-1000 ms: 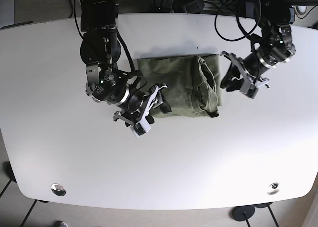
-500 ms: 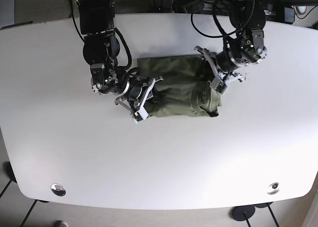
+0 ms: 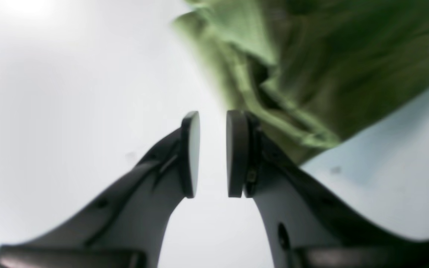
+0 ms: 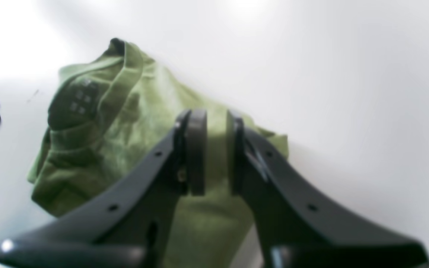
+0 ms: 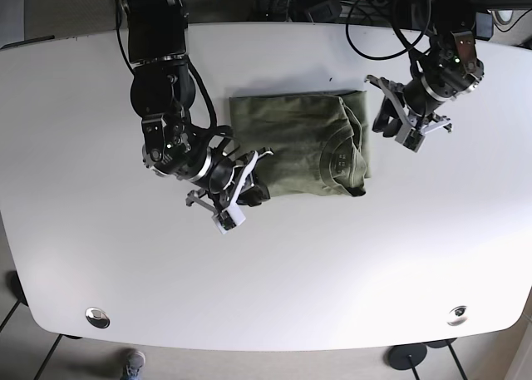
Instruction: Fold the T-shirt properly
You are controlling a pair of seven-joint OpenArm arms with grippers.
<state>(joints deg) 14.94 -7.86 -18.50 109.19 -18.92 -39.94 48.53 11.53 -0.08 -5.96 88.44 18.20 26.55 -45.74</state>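
- The left gripper [image 3: 212, 154] has its two flat pads facing each other across a narrow gap, and only pale table surface shows through that gap; nothing is held.
- In the left wrist view its right-hand finger [image 3: 237, 152] stands just in front of the rumpled edge of the T-shirt [image 3: 311, 70]; whether it touches the cloth cannot be told through the blur.
- From the base view the left gripper [image 5: 397, 124] hovers just off the collar-side edge of the T-shirt [image 5: 299, 143], apart from it, over bare table [image 5: 332, 264].
- The right gripper [image 4: 212, 152] also shows a narrow gap between its pads, with green cloth visible through it behind; the pads clasp nothing that can be made out.
- In the base view the right gripper [image 5: 241, 189] sits at the opposite side of the T-shirt, at the near corner away from the collar, overlapping the cloth's edge.
- The T-shirt lies folded into a rough rectangle on the white table, between the two grippers, in the half of the table nearer the robot's bases.
- Its collar, with a dark patch of label inside [image 4: 80, 100], lies toward the side where the left gripper is; that end is bunched into thick ridges, while the rest lies fairly flat.
- The cables [image 5: 391, 22] of the left arm loop over the table's far edge beyond the T-shirt.
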